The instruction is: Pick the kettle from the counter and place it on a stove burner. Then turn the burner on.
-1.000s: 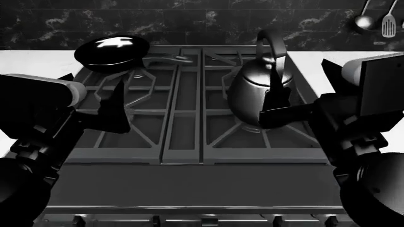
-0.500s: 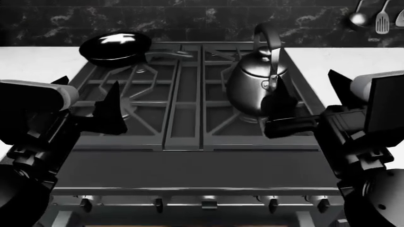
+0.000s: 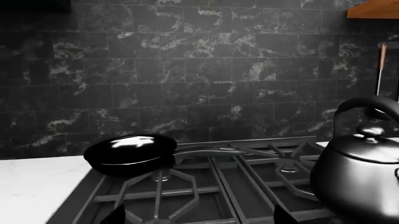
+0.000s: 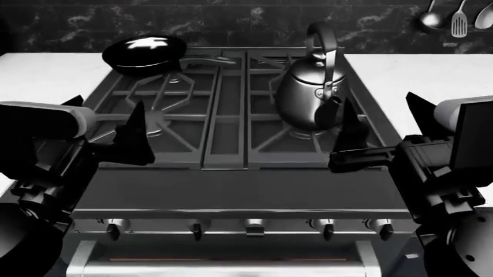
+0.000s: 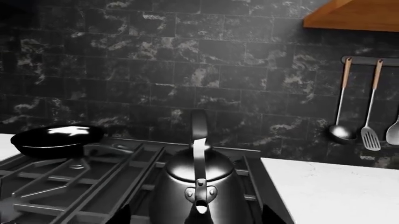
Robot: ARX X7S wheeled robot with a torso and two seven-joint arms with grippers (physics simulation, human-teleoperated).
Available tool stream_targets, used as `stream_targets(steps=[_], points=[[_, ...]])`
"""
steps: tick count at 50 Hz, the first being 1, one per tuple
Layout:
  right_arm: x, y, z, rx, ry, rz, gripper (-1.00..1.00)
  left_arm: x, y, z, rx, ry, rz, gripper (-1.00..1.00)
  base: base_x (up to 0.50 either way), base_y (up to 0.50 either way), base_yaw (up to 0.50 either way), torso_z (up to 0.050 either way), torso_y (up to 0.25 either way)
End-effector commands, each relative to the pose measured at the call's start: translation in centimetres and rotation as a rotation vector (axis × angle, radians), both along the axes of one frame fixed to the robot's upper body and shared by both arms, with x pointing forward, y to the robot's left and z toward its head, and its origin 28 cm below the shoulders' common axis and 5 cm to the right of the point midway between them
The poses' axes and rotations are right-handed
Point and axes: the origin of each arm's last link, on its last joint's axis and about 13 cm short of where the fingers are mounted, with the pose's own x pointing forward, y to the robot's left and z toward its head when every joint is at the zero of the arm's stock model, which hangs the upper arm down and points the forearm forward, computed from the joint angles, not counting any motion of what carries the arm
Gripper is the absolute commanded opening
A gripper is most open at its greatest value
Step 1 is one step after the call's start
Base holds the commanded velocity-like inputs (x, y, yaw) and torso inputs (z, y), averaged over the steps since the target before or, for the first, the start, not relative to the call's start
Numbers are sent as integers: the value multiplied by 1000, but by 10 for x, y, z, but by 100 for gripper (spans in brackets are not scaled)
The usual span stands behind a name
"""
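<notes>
Hovering over the stove's front left, your left tool (image 4: 104,130) gapes empty; the shiny dark-chrome round kettle (image 4: 312,92) stands upright on the right front silvery stove burner (image 4: 308,135); your right tool (image 4: 381,135), beside it, gapes empty too.

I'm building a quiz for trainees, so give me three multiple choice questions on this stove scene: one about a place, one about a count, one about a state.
1. Where does the shiny dark-chrome round kettle stand?
A. on the white stone counter
B. on the stove's right-hand grate
C. inside the pan

2. How many control knobs show along the stove's front?
A. two
B. four
C. six

3. What is the right gripper doing?
A. open, holding nothing
B. clamped on the kettle's handle
C. turning a knob

Answers: 1 B, the kettle sits over the right front stove burner, while the flat black glossy pan sits at the far left. 2 B, the head view shows four. 3 A, its jaws stand spread, clear of the kettle.
</notes>
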Motion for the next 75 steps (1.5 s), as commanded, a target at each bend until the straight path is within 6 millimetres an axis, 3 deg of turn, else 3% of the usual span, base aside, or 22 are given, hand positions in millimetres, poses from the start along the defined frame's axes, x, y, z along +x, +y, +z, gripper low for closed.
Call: stream_targets(steps=[1, 47, 75], points=[[1, -1, -4, 7, 6, -2, 100, 2, -1, -2, -1, 5, 2, 100, -117, 0, 0, 0, 0], [-5, -6, -8, 32, -26, -17, 100, 6, 0, -5, -48, -22, 21, 100, -109, 0, 0, 0, 0], [-51, -5, -21, 61, -77, -27, 100, -41, -3, -20, -72, -108, 6, 100, 0, 0, 0, 0, 0]])
